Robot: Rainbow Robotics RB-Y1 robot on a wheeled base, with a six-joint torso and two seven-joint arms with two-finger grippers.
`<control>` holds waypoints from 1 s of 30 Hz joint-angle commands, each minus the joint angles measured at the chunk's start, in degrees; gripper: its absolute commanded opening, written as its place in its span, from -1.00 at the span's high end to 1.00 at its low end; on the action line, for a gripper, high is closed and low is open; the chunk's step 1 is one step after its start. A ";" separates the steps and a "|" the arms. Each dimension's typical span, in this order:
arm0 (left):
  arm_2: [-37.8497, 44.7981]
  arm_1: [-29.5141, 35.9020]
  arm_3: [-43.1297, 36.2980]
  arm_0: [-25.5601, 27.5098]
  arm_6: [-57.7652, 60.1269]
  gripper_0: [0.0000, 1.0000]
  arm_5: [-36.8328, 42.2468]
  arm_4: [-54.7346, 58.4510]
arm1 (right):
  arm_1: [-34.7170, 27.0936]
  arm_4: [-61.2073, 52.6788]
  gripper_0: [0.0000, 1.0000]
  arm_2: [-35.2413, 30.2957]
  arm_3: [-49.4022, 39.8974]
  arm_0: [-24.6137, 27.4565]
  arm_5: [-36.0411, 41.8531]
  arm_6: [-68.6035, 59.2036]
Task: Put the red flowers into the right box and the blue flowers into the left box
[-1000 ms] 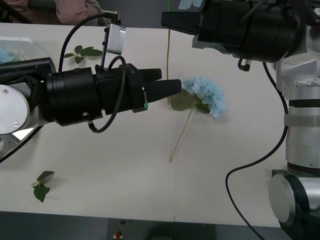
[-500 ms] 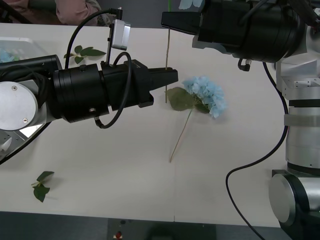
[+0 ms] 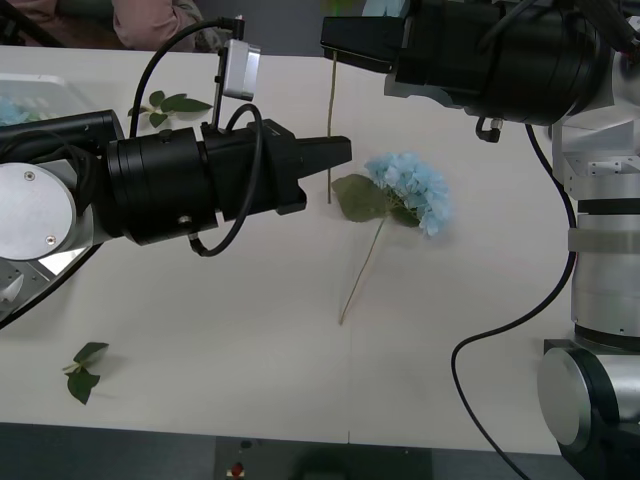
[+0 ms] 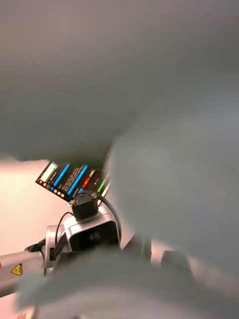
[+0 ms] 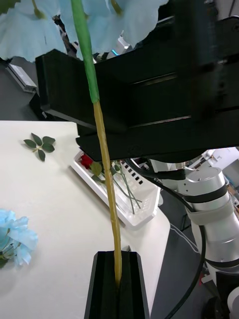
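Front view: left pincer [image 3: 340,152] sits mid-worktop [image 3: 250,330], black fingers clamped on a thin stem [image 3: 330,130] that runs straight up toward the right arm. Right pincer [image 3: 335,38] is up near the far edge w/ the stem passing just beside its tip; can't tell if it's open or closed. One of the blue flowers [image 3: 415,185] lies flat on the worktop just right of the left pincer, big green leaf next to it, stem trailing toward the near edge. Left box [image 3: 40,90] is at the far left w/ a bit of pale blue inside. Loose leaf sprigs: one [image 3: 170,103] near the far edge, one [image 3: 82,370] near the front left.

Right wrist view: mostly grey blur, so no read on the fingers. A screen w/ coloured bars [image 4: 74,180] and a bit of another arm's housing are visible, nothing else clear.

Left wrist view: left pincer [image 5: 117,279] is closed on the yellowish stem [image 5: 107,174], which turns green higher up and ends in pale blue petals [image 5: 30,30]. Right arm's black body is right behind it. Further off a white slotted basket [image 5: 132,209] at the worktop edge has the red flowers [image 5: 88,160] in it, stems lying across. The loose blue flower [image 5: 17,239] is on the worktop, plus a leaf sprig [image 5: 40,145].
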 commanded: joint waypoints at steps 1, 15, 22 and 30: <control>3.67 3.42 -0.35 2.19 2.52 1.00 -1.84 3.39 | 0.21 -0.75 -1.00 -0.49 -1.62 -1.37 -0.14 1.57; 37.68 8.34 10.02 19.41 2.87 1.00 25.05 12.70 | 0.21 -0.75 -1.00 -0.49 -1.62 -1.37 -0.14 1.57; 50.07 8.60 26.11 22.14 2.96 1.00 33.22 12.70 | -0.58 -0.13 -1.00 -0.93 -1.62 0.48 -0.31 1.30; 49.54 10.97 38.68 19.59 1.73 1.00 31.91 12.09 | -5.24 10.15 -1.00 -0.93 -1.97 1.18 1.53 -5.73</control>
